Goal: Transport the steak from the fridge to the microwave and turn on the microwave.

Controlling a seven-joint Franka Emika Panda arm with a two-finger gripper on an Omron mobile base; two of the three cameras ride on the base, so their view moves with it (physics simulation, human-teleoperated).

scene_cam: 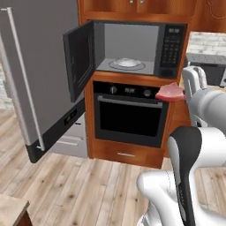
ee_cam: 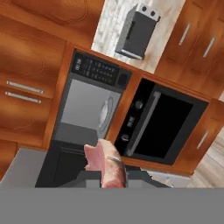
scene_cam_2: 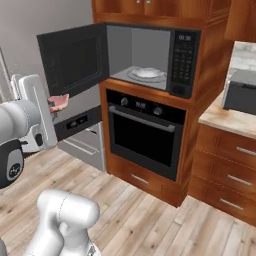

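Pink-red steak [scene_cam: 170, 92] pinched in nearly closed gripper [ee_cam: 106, 173], carried in the air before the black oven [scene_cam: 129, 115], below and short of the microwave [scene_cam: 128, 48]. Microwave door [scene_cam: 80, 56] swung wide, white dish on the glass turntable [scene_cam: 127, 63]. Left to do, apparently: lift, set steak inside, shut door, press start on the keypad [scene_cam: 171, 45].

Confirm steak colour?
Red-pink, paler on top; the steak shows best in the hand view.
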